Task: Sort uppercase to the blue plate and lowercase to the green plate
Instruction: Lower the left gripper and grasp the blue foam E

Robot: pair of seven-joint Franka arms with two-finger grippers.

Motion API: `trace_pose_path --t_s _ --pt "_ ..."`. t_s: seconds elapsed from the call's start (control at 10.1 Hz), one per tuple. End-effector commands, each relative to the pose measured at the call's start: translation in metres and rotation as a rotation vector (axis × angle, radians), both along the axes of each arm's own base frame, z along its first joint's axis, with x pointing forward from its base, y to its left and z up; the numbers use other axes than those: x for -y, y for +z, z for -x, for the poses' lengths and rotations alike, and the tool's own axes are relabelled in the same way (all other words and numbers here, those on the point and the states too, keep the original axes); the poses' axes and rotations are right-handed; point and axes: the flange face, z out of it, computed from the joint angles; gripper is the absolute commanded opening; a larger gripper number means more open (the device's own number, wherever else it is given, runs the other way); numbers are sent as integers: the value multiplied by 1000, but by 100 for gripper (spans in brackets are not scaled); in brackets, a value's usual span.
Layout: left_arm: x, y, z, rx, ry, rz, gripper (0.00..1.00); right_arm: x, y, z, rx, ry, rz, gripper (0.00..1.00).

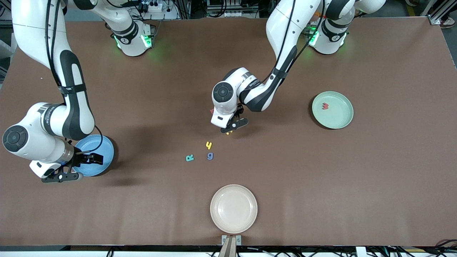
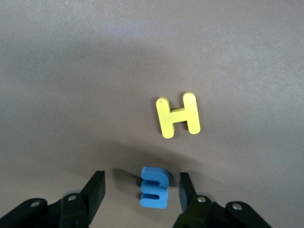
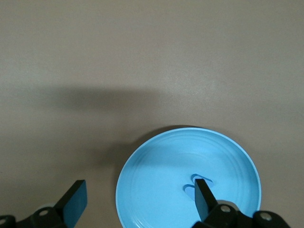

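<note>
1. The left gripper is hanging low over the table at the middle of the front view. Its fingers are standing open astride the blue E-shaped letter, one pad just beside it and the other well clear. Nothing is gripped yet. The straddle looks set for a pinch across the letter's narrow width.
2. The yellow H is lying flat on the table just beside that letter, outside the fingers, so it should stay put.
3. The right gripper is waiting over the blue plate, low at the right arm's end of the front view, with fingers spread wide and holding nothing.
4. The blue plate is holding one blue letter, half hidden by a finger, so I cannot read it.
5. The green plate, at the left arm's end, is holding the red w, alone.
6. The cream plate, bottom centre, is sitting empty.
7. The yellow y, blue g and teal R are lying loose on the table, lower in the frame than the left gripper, awaiting sorting.
</note>
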Motion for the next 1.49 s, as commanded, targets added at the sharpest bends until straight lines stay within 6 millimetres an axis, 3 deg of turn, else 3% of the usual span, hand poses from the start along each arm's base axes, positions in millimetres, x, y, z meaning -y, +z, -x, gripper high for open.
trace_pose_path --t_s 0.0,0.5,0.99,1.39 --pt "4 -3 1 -20 33 -4 68 1 -3 -7 9 -15 -4 100" --pt "6 -12 7 -33 64 -13 56 1 -4 -6 7 -12 -2 100" --pt "6 -13 8 -34 76 -16 32 0 -3 -7 9 -12 -2 100" --pt "5 -18 8 -38 80 -23 32 -9 -3 -7 9 -2 -6 100"
